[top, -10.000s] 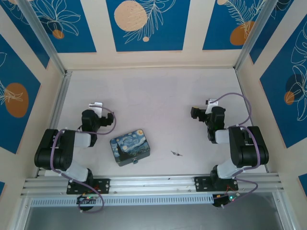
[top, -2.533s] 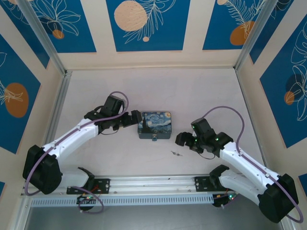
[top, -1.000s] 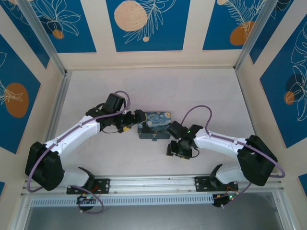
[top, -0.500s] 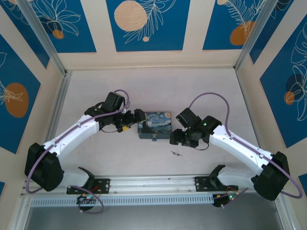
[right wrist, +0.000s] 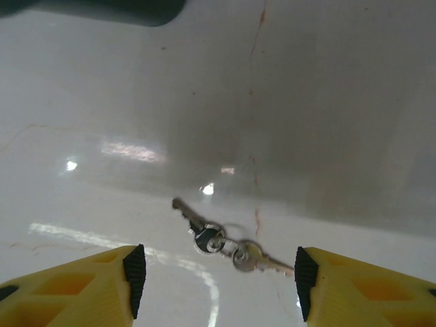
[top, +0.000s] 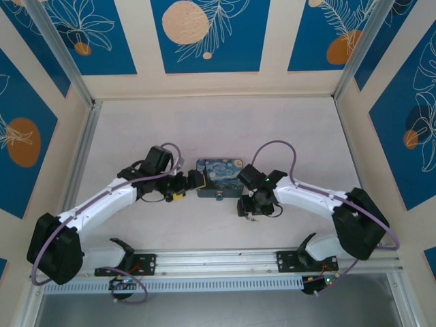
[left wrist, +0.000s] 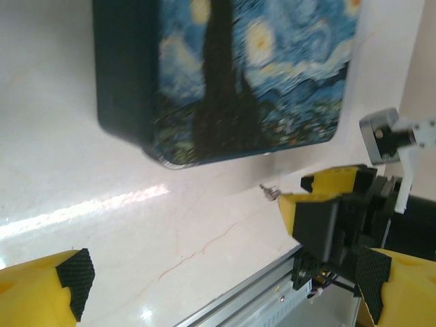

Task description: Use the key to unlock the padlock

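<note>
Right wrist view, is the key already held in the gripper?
No, the key lies loose on the table, and the right gripper stands open around it without touching it.

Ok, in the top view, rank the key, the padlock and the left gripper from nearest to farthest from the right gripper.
1. Key: on the table, right at the right gripper.
2. Padlock: to its left, at the front of the tin.
3. Left gripper: farther left, by the tin's left end.
</note>
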Available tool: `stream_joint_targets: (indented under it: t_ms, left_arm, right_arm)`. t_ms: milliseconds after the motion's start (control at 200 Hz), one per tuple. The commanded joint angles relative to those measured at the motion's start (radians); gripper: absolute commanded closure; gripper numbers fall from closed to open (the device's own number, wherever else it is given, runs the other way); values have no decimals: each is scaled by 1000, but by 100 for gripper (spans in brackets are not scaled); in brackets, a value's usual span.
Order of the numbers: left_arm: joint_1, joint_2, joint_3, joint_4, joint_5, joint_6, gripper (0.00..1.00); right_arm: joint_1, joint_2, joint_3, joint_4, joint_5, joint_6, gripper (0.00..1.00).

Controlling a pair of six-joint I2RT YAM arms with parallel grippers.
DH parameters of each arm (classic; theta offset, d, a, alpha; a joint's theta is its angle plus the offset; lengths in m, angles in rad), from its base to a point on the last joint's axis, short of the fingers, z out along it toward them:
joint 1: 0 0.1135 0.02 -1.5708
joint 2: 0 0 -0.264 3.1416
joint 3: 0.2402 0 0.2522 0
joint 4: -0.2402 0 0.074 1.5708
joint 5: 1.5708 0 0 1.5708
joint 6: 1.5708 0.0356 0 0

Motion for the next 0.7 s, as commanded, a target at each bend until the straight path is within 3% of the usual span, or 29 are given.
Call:
stream_joint_targets:
  t_ms: [0, 295, 695]
  left_arm:
    - [3, -28, -3, 46, 48, -20, 0]
    - [3, 0, 88, -42, 41, 38, 0]
    - [4, 26, 89, -34, 23, 29, 0]
  right_arm:
    - [-1, 79, 25, 33, 9, -30, 38]
    - [36, 104, 2, 59, -24, 6, 39]
    - [77, -48, -112, 68, -36, 85, 41]
